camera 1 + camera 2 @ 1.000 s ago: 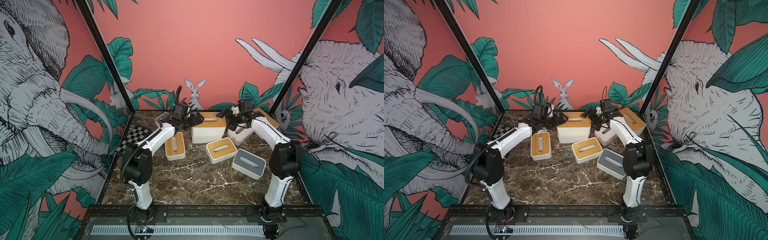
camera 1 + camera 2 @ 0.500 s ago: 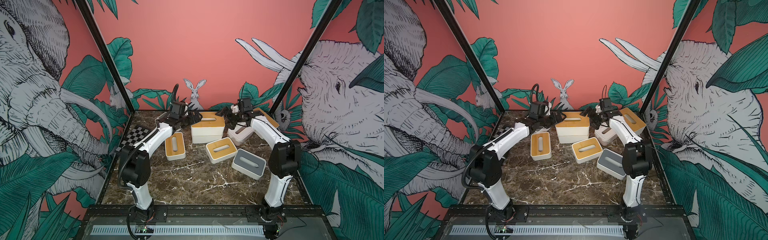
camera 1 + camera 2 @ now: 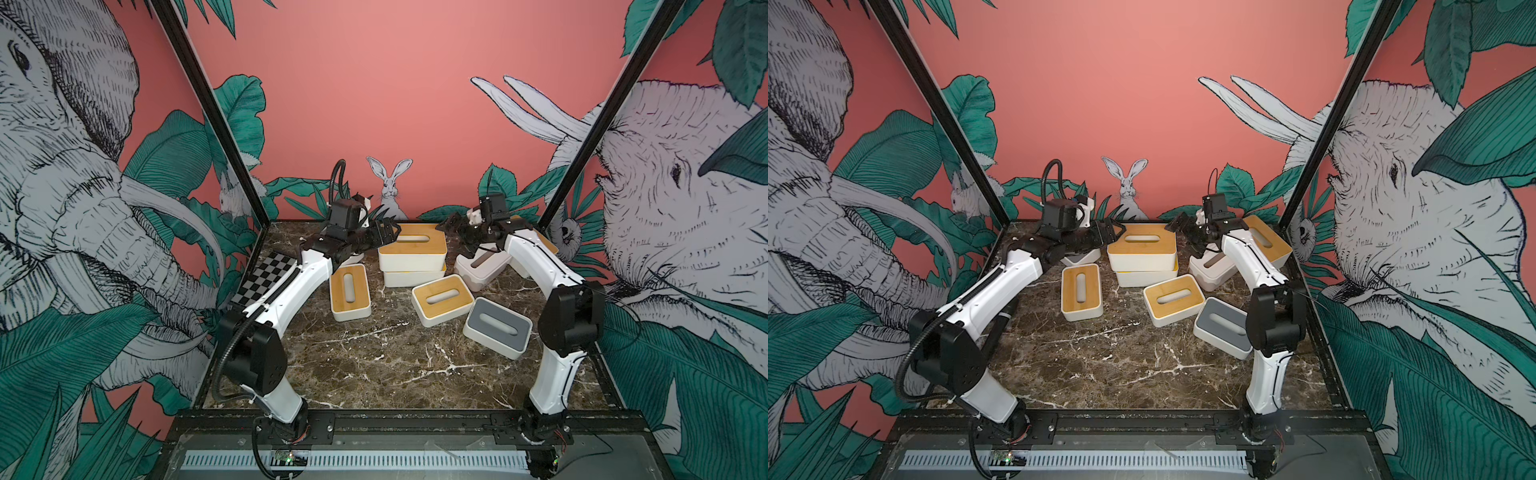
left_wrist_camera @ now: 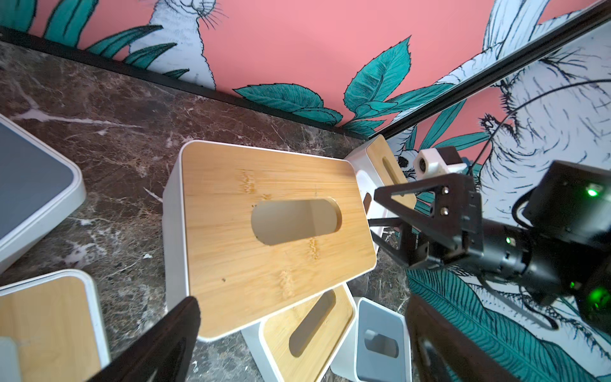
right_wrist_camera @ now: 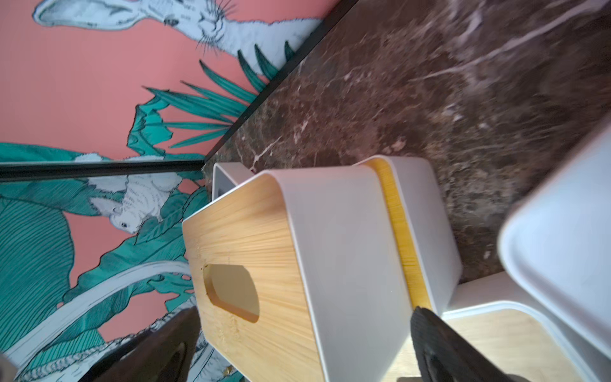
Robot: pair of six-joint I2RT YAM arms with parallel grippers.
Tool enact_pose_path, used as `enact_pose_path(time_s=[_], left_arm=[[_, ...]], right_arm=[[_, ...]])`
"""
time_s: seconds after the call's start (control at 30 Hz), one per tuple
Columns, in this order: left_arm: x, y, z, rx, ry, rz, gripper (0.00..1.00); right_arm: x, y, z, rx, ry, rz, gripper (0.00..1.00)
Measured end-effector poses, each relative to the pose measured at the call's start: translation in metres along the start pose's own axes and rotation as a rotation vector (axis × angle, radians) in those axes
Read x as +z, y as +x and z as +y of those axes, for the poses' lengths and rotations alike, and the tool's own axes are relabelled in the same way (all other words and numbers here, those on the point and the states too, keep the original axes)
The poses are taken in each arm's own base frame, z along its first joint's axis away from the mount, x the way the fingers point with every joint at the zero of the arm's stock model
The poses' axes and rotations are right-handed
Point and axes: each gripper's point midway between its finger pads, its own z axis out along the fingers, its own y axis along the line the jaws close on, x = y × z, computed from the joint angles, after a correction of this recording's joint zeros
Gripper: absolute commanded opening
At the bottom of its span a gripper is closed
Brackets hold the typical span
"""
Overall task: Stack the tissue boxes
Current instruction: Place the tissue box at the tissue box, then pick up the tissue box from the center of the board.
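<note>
The left end effector [image 3: 390, 233] and right end effector [image 3: 456, 231] both stand wide open and empty. They have drawn back a little from the short ends of the upper bamboo-lidded tissue box [image 3: 432, 246], which they flanked closely a second ago. That box now rests, slightly offset, on the lower bamboo-lidded tissue box [image 3: 413, 277] at the back of the tabletop [image 3: 374, 353]. One pair looks stacked; a grey-lidded tissue box [image 3: 497, 332] and others lie loose.
</note>
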Motion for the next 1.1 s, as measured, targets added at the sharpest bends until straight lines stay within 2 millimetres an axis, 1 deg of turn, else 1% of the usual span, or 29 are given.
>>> enact_pose_path(time_s=[0.1, 0.2, 0.27, 0.37, 0.4, 0.47, 0.53, 0.63, 0.73, 0.77, 0.9, 1.0, 1.1], left_arm=[[-0.031, 0.001, -0.007, 0.057, -0.009, -0.027, 0.99], [-0.067, 0.005, -0.011, 0.114, -0.020, -0.067, 1.00], [-0.090, 0.011, -0.011, 0.146, -0.032, -0.097, 0.99], [-0.115, 0.022, -0.005, 0.179, -0.059, -0.130, 0.99], [-0.120, 0.025, -0.002, 0.188, -0.069, -0.137, 1.00], [-0.128, 0.033, 0.006, 0.198, -0.095, -0.145, 0.99], [-0.132, 0.038, 0.012, 0.205, -0.118, -0.146, 1.00], [-0.132, 0.042, 0.019, 0.214, -0.142, -0.145, 1.00], [-0.128, 0.047, 0.025, 0.213, -0.155, -0.131, 1.00], [-0.126, 0.049, 0.027, 0.212, -0.158, -0.125, 1.00], [-0.119, 0.055, 0.033, 0.205, -0.164, -0.103, 0.99], [-0.115, 0.059, 0.035, 0.199, -0.164, -0.091, 1.00], [-0.113, 0.061, 0.036, 0.195, -0.160, -0.086, 1.00]], right_arm=[[-0.029, -0.018, -0.014, 0.005, 0.071, -0.079, 0.99], [-0.073, -0.037, -0.025, 0.000, 0.141, -0.185, 0.99], [-0.108, -0.048, -0.032, 0.002, 0.181, -0.264, 0.99], [-0.148, -0.063, -0.050, 0.034, 0.240, -0.354, 0.99], [-0.155, -0.066, -0.058, 0.050, 0.259, -0.370, 0.99], [-0.168, -0.073, -0.081, 0.098, 0.321, -0.398, 0.99], [-0.174, -0.074, -0.107, 0.161, 0.384, -0.399, 0.99], [-0.176, -0.074, -0.143, 0.274, 0.469, -0.385, 0.99], [-0.175, -0.072, -0.167, 0.384, 0.514, -0.382, 0.99], [-0.174, -0.071, -0.172, 0.418, 0.519, -0.381, 0.99], [-0.162, -0.065, -0.181, 0.573, 0.500, -0.381, 0.99], [-0.144, -0.071, -0.186, 0.702, 0.457, -0.380, 0.98], [-0.119, -0.078, -0.196, 0.840, 0.417, -0.375, 0.96]])
